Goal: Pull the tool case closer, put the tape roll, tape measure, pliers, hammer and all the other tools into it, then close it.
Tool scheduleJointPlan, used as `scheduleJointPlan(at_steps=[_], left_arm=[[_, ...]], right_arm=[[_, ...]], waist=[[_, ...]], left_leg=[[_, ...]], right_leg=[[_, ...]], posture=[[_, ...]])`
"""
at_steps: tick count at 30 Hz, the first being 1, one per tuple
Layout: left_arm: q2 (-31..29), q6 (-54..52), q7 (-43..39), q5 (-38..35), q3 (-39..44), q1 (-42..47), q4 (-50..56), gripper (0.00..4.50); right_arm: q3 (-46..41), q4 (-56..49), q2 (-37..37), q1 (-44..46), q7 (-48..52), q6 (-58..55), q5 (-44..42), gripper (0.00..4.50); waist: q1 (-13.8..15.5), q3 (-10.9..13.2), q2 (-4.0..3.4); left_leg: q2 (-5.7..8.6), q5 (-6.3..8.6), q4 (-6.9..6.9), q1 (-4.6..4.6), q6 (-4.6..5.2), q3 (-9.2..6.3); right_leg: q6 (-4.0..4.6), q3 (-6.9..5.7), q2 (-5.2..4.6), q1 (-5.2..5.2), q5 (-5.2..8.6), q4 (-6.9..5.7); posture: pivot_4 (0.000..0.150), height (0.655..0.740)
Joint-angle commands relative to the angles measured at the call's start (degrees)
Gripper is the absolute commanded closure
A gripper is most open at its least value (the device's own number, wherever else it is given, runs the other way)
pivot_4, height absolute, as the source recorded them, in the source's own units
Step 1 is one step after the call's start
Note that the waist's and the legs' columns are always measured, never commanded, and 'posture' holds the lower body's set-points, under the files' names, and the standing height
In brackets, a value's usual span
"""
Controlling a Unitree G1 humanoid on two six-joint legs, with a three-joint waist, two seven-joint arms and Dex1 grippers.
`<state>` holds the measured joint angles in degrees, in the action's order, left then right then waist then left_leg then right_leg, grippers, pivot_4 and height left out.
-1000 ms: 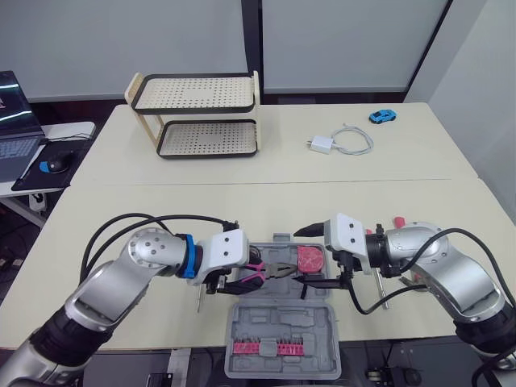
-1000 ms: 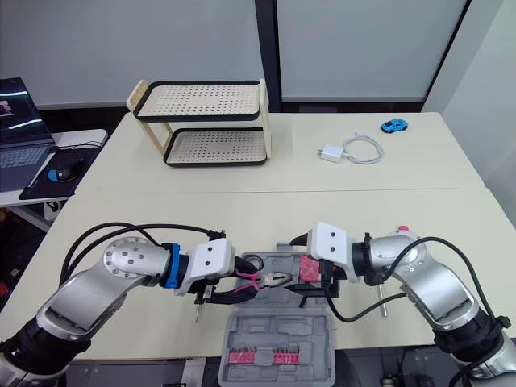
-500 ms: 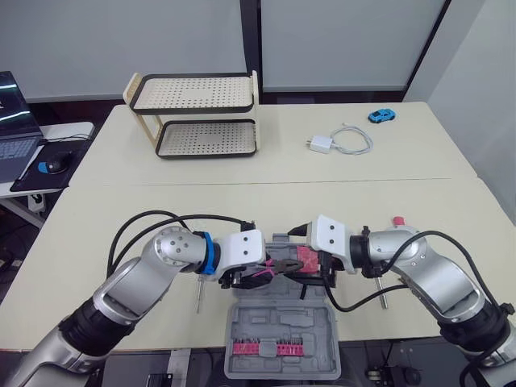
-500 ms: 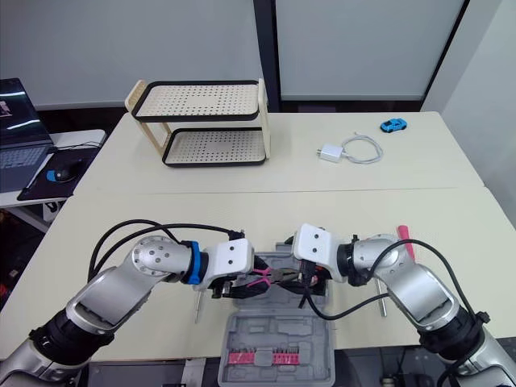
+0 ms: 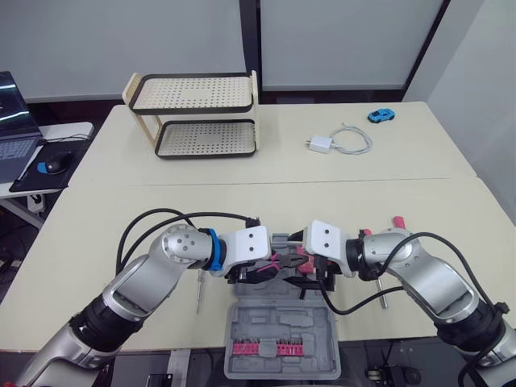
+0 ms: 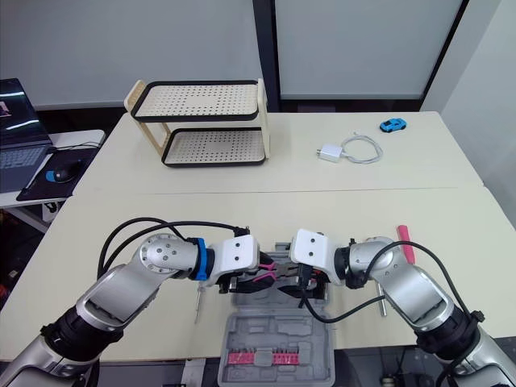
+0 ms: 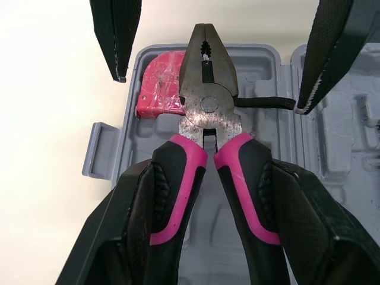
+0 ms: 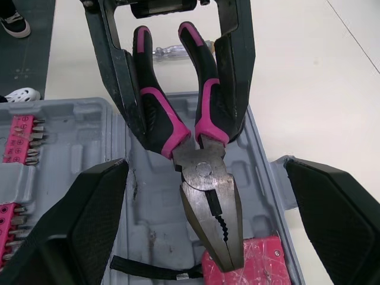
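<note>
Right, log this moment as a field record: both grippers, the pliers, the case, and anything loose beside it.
tool case: open, bits in lid
left gripper: shut on pliers by the pink handles
right gripper: open, fingers flanking pliers' nose, apart from it
pliers: closed, over the case base
red item: in base beside pliers' nose
screwdriver: on table, left of case

The room looks like an office or a robotics lab. Plain cream tables [image 5: 242,201] are pushed together, and pale grey panels [image 5: 121,40] line the far side. A side desk [image 5: 72,129] at the far left holds an open laptop [image 5: 16,133], a mouse [image 5: 56,165] and a dark mouse pad [image 5: 32,181]. A white charger [image 5: 320,144] lies at the far right.
</note>
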<state>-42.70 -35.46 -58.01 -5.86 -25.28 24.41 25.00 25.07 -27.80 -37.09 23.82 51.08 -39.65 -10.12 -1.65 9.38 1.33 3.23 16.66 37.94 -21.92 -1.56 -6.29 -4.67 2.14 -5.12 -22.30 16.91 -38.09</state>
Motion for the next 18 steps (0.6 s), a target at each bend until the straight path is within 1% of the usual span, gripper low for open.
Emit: scheduleJointPlan(at_steps=[1,3,11,18], left_arm=[[0.7,1.6,0.5,0.4,0.7,0.7,1.3,2.02],[0.9,1.7,0.5,0.5,0.7,0.8,1.2,2.02],[1.6,1.4,0.4,0.1,1.0,0.9,1.4,2.02],[1.0,1.8,-0.3,0.8,0.4,0.6,1.2,2.02]], right_arm=[[0.3,-0.8,0.5,1.3,0.0,-0.5,0.2,0.99],[0.9,-1.0,0.4,1.6,0.5,-1.2,-0.1,1.69],[2.7,-0.6,0.6,2.5,0.8,-2.2,0.9,1.69],[3.0,0.3,1.8,3.7,0.9,-2.3,1.1,1.69]], waist=[[0.0,0.0,0.00],[0.0,0.0,0.00],[0.0,0.0,0.00],[0.0,0.0,0.00]], left_leg=[[0.00,0.00,0.00,0.00,0.00,0.00],[0.00,0.00,0.00,0.00,0.00,0.00],[0.00,0.00,0.01,0.00,0.00,0.00],[0.01,-0.01,0.01,0.00,-0.02,0.00]], right_leg=[[0.00,0.00,0.00,0.00,0.00,0.00],[0.00,0.00,0.00,0.00,0.00,0.00],[0.00,0.00,0.00,0.00,0.00,-0.01],[0.00,0.01,0.00,0.00,0.00,-0.01]], posture=[[0.150,0.7400],[0.150,0.7400],[0.150,0.7400],[0.150,0.7400]])
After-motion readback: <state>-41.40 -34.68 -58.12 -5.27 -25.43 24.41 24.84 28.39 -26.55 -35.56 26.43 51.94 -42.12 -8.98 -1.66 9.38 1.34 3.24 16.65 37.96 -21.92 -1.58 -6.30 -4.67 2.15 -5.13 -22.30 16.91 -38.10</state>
